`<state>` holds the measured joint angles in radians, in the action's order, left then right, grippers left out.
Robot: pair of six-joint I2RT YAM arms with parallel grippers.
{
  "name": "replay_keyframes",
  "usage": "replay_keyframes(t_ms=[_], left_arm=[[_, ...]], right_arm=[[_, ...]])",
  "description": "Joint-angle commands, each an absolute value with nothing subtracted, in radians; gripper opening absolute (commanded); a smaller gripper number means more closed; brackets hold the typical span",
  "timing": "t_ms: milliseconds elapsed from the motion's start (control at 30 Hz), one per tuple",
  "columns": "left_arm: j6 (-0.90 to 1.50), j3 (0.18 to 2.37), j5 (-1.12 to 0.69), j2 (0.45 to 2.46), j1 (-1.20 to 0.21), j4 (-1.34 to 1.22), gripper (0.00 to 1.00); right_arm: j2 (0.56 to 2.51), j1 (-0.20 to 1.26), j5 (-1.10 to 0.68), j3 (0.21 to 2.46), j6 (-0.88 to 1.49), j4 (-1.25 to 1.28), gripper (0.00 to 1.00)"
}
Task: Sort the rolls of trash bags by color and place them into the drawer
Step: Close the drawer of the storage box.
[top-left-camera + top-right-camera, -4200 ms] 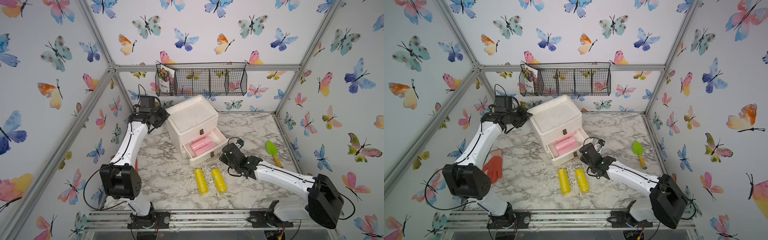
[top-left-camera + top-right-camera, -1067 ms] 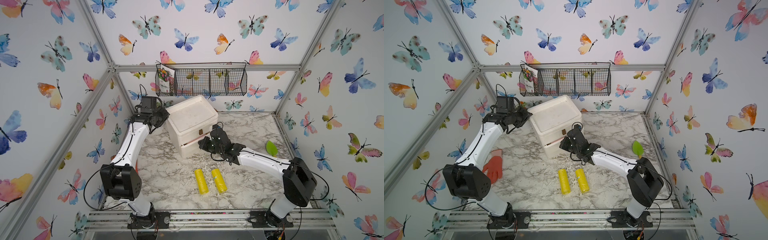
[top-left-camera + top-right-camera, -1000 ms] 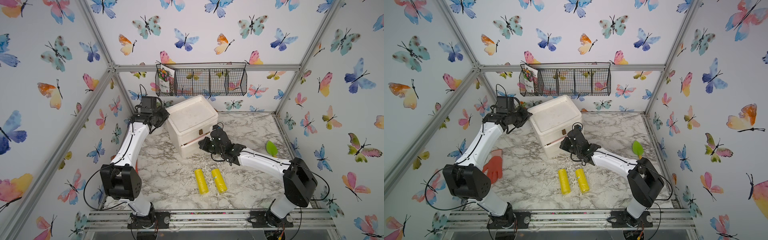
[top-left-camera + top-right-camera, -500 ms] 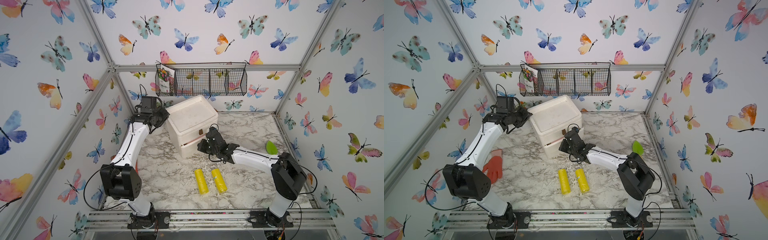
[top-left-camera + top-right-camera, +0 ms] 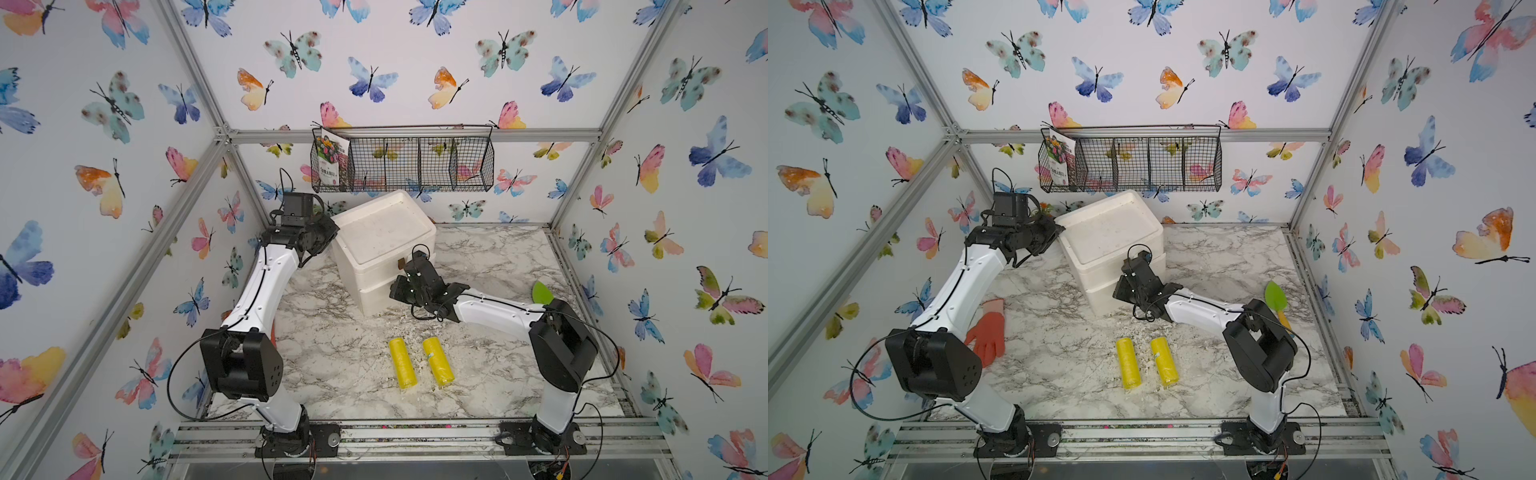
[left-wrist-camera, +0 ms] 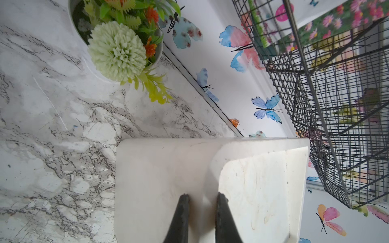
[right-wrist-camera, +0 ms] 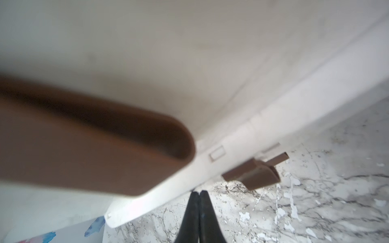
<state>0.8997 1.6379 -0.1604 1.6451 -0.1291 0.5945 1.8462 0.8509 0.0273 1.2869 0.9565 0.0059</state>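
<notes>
showing drawer (image 5: 374,299) now shut, right jaws together at its front

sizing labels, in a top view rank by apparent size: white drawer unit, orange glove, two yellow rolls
1. white drawer unit
2. orange glove
3. yellow rolls, alike, so tied

Yellow: rolls of trash bags (image 5: 402,362). White: drawer unit (image 5: 384,237), with brown handles (image 7: 252,174). Grey-veined white marble: tabletop (image 5: 332,357). Black: wire basket (image 5: 403,164). Green: trowel blade (image 5: 1276,296), table's 3 o'clock. Orange-red: glove (image 5: 988,332), 9 o'clock. Walls (image 5: 415,62): white, multicoloured butterflies.
</notes>
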Motion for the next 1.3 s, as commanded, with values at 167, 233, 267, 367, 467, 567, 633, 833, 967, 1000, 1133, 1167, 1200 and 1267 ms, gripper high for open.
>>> replay_keyframes(t_ms=[167,233,267,367,467,567,633,833,967,1000,1133,1167,1200,1267], left_arm=[[0.871,1.670,-0.269,1.724,-0.150,0.658,0.24],[0.863,1.695,-0.267,1.736,-0.149,0.674,0.26],[0.857,1.706,-0.270,1.744,-0.149,0.681,0.27],[0.847,1.742,-0.287,1.766,-0.146,0.695,0.29],[0.845,1.769,-0.301,1.780,-0.140,0.699,0.30],[0.842,1.793,-0.313,1.790,-0.129,0.704,0.30],[0.842,1.807,-0.330,1.795,-0.120,0.704,0.30],[0.832,1.842,-0.357,1.811,-0.114,0.716,0.29],[0.820,1.847,-0.365,1.823,-0.111,0.724,0.27],[0.815,1.846,-0.364,1.825,-0.113,0.728,0.25],[0.810,1.837,-0.359,1.828,-0.113,0.736,0.18],[0.811,1.834,-0.358,1.826,-0.113,0.736,0.16],[0.810,1.833,-0.356,1.824,-0.113,0.735,0.14],[0.811,1.827,-0.354,1.821,-0.112,0.735,0.12]], right_arm=[[1.838,0.839,0.028,1.249,0.949,0.069,0.06],[1.831,0.838,0.025,1.233,0.954,0.080,0.06],[1.828,0.836,0.025,1.225,0.956,0.085,0.06],[1.816,0.833,0.026,1.208,0.957,0.089,0.06],[1.800,0.830,0.029,1.190,0.957,0.092,0.06],[1.779,0.829,0.037,1.167,0.953,0.092,0.07],[1.759,0.827,0.050,1.144,0.948,0.092,0.08],[1.716,0.818,0.065,1.057,0.957,0.096,0.26],[1.700,0.799,0.042,0.993,0.989,0.126,0.37],[1.699,0.790,0.025,0.972,1.004,0.143,0.38],[1.702,0.751,-0.042,0.896,1.033,0.254,0.43],[1.706,0.746,-0.045,0.890,1.026,0.268,0.43],[1.711,0.743,-0.048,0.888,1.014,0.282,0.44],[1.722,0.739,-0.058,0.888,0.996,0.311,0.46]])
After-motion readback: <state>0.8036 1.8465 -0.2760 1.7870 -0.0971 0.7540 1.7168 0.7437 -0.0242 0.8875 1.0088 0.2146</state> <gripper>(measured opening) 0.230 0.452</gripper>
